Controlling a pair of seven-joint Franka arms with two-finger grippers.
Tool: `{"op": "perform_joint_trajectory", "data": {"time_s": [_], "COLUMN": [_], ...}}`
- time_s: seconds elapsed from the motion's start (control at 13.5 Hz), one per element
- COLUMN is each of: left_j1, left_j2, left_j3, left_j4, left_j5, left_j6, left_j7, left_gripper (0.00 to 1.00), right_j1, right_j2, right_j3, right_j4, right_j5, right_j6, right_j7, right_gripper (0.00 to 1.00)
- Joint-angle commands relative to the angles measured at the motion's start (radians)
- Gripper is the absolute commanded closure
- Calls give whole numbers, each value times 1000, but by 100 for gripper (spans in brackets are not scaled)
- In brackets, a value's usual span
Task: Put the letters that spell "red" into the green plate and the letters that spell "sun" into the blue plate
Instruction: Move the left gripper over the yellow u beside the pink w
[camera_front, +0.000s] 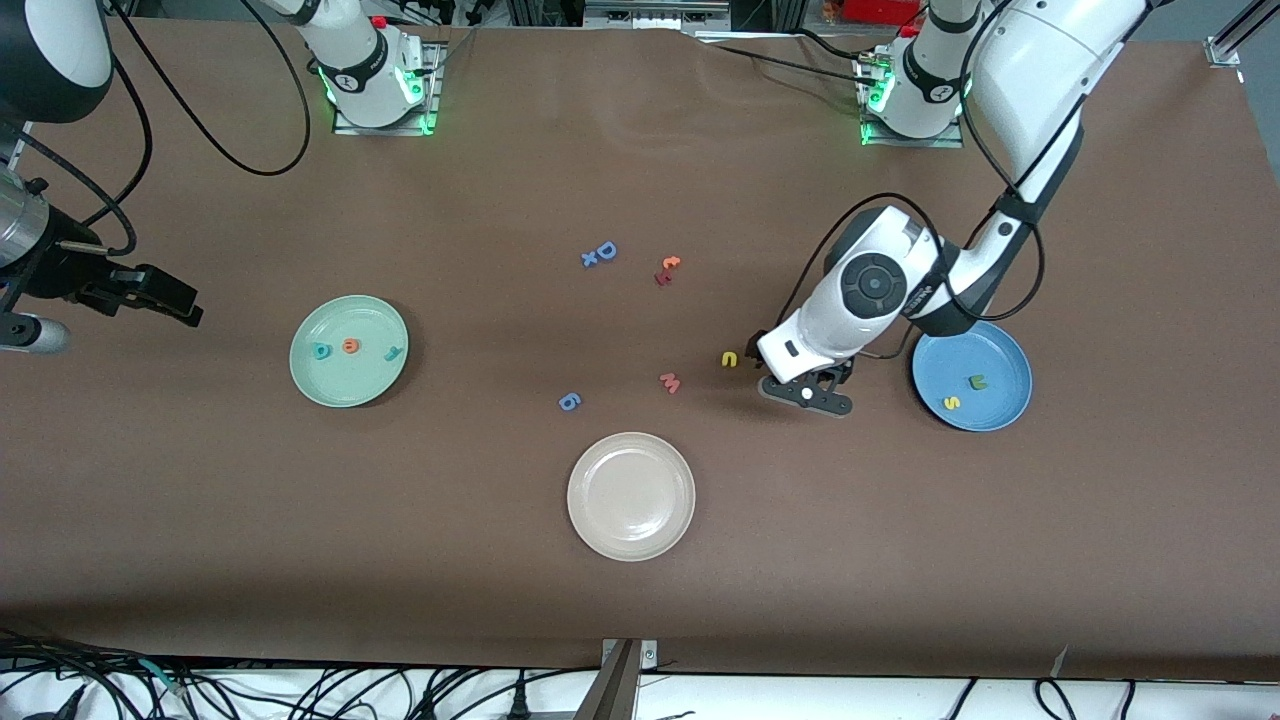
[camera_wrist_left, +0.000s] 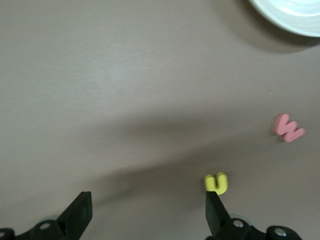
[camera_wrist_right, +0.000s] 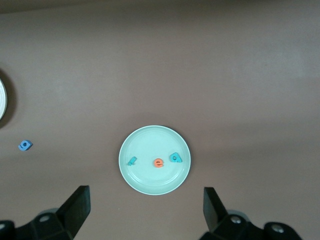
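The green plate (camera_front: 345, 385) (camera_wrist_right: 155, 182) lies toward the right arm's end and holds a teal "d" (camera_front: 321, 350), an orange "e" (camera_front: 350, 346) and a teal "r" (camera_front: 393, 353). In the blue plate (camera_front: 990, 350), toward the left arm's end, are a green "n" (camera_front: 978, 381) and a yellow "s" (camera_front: 952, 403). A yellow "u" (camera_front: 730, 359) (camera_wrist_left: 216, 182) lies on the table between the plates. My left gripper (camera_front: 770, 366) (camera_wrist_left: 148, 210) is low and open, one fingertip (camera_wrist_left: 214, 207) just beside this letter, nothing between the fingers. My right gripper (camera_front: 160, 295) (camera_wrist_right: 147, 210) hangs open and empty, high beside the green plate.
A cream-white plate (camera_front: 631, 540) (camera_wrist_left: 290, 15) sits nearest the front camera. Loose letters on the table: a pink "m" (camera_front: 670, 382) (camera_wrist_left: 288, 128), a blue "6" (camera_front: 569, 401) (camera_wrist_right: 25, 145), a blue "D" with an "x" (camera_front: 600, 253), a red and orange pair (camera_front: 667, 270).
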Motion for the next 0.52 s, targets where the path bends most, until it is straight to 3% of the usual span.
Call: {"op": "perform_joint_trajectory", "data": {"time_s": [0.0,0.22,0.45], "left_j1": [-37,-96,-113], "left_j2": [46,77,71], "left_j3": [7,20,23], "left_j4": [31,25,-4], "left_j5": [-10,-4,111], "left_j6": [71,136,136], "left_j7": [-23,-63,-167], "left_gripper": [0,0,0], "right_j1": [1,1,1], "right_j2": [-9,-6,-1], "right_j3": [2,2,2], "right_j4": [-11,-11,-11], "right_j5": [-8,-8,-8], "right_j6": [2,5,9], "right_j7": [7,5,5], "right_gripper": [0,0,0]}}
